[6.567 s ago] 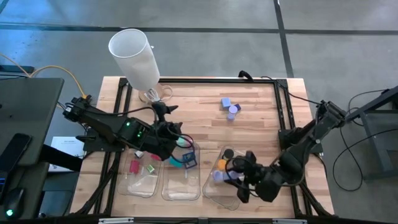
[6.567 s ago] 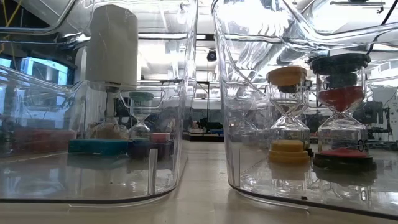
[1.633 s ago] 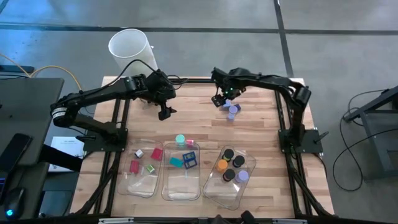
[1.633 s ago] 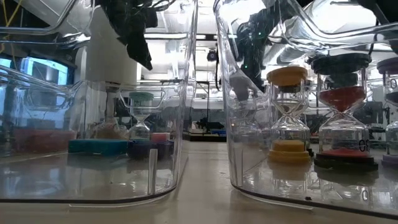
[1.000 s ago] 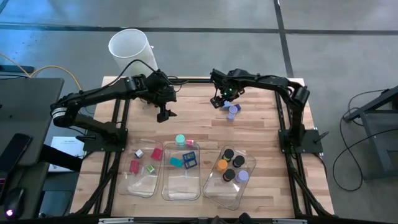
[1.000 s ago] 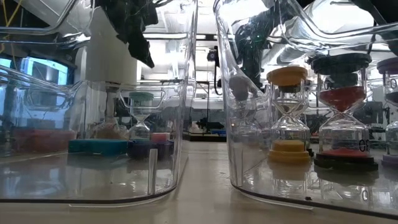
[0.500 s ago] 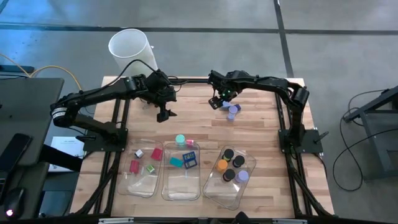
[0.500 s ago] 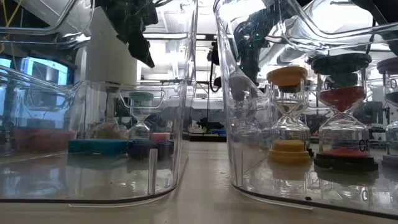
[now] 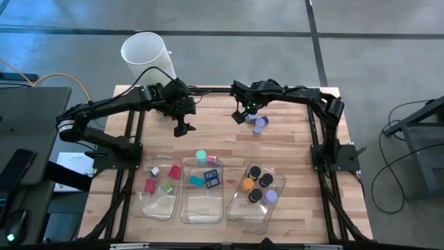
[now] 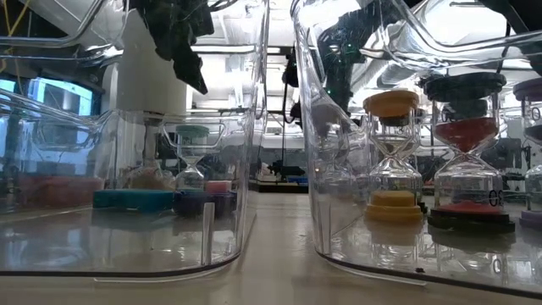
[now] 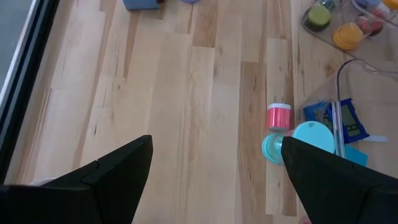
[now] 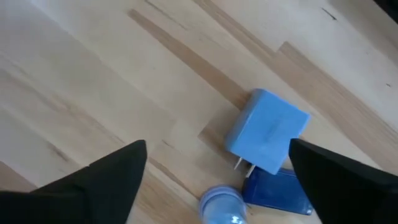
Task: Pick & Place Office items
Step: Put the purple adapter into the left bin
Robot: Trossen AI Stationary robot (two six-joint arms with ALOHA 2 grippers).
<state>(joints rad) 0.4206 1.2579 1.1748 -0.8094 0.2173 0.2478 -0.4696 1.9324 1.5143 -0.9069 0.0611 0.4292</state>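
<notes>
A light blue block [image 12: 267, 130] lies on the wood at the table's far middle, with a dark blue piece [image 12: 280, 190] and a pale purple cap [image 12: 221, 202] against it. My right gripper [image 12: 217, 149] hangs open just above them, pointing steeply down, on the block's left side [image 9: 243, 111]. Farther left, my left gripper [image 9: 182, 128] waits open above bare wood [image 11: 214, 146]. A teal cap [image 11: 308, 138] and a small pink piece [image 11: 279, 116] stand on the table at the middle tray's far rim.
Three clear trays line the near edge: left [image 9: 146, 205] with red and green pieces, middle [image 9: 201, 208] with teal and blue blocks, right [image 9: 244, 212] with black, orange and purple caps. A tall white cylinder [image 9: 148, 59] stands at the far left corner. Bare wood lies mid-table.
My right gripper has spread its fingers wider above the blue block and turned well round; it has come over from the right tray. The block and the caps beside it lie where they were.
</notes>
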